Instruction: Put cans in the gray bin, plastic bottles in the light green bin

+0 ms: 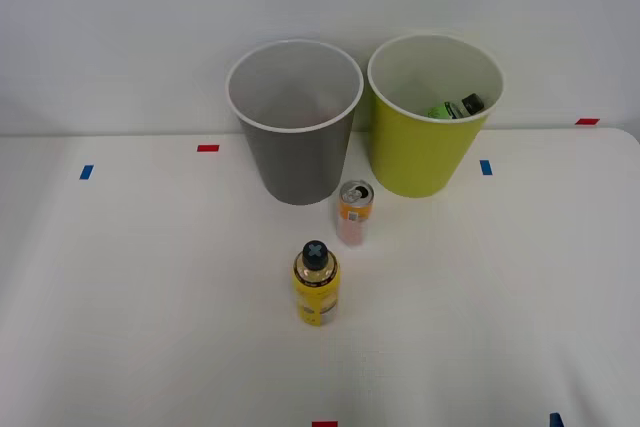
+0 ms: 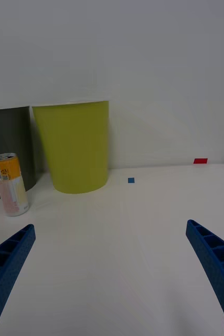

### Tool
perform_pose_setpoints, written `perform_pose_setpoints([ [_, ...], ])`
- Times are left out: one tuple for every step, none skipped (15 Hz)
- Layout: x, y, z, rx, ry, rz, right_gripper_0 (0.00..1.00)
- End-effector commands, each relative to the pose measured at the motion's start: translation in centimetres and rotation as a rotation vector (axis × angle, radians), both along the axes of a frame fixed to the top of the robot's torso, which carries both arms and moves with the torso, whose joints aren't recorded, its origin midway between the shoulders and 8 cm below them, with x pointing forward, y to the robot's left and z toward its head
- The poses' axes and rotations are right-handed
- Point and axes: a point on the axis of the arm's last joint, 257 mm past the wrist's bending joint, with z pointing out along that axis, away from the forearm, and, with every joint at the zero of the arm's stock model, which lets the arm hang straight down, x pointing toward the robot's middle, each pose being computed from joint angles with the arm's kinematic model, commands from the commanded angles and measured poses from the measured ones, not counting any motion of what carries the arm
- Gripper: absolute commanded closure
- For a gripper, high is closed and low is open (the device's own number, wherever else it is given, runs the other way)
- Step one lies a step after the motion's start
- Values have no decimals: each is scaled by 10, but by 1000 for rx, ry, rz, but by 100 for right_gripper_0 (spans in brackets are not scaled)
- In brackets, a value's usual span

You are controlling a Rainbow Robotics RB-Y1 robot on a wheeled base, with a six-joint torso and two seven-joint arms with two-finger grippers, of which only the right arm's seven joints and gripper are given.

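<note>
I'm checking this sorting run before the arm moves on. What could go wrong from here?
The can stands close in front of the gray bin and light green bin, so wide-open fingers might bump a bin. The yellow bottle stands just in front of the can and may get knocked over.

Gray bin [image 1: 296,137] and light green bin [image 1: 432,127] stand side by side at the back. Green bottle [image 1: 455,108] lies inside the lime one, probably tilted. Can [image 1: 354,213] upright before them; yellow bottle [image 1: 316,283] upright, nearer.
</note>
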Motion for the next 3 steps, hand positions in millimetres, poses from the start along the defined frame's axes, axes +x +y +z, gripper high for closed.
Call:
perform_pose_setpoints([
  [0,0,0,0,0,0,0],
  [0,0,0,0,0,0,0],
  [0,0,0,0,0,0,0],
])
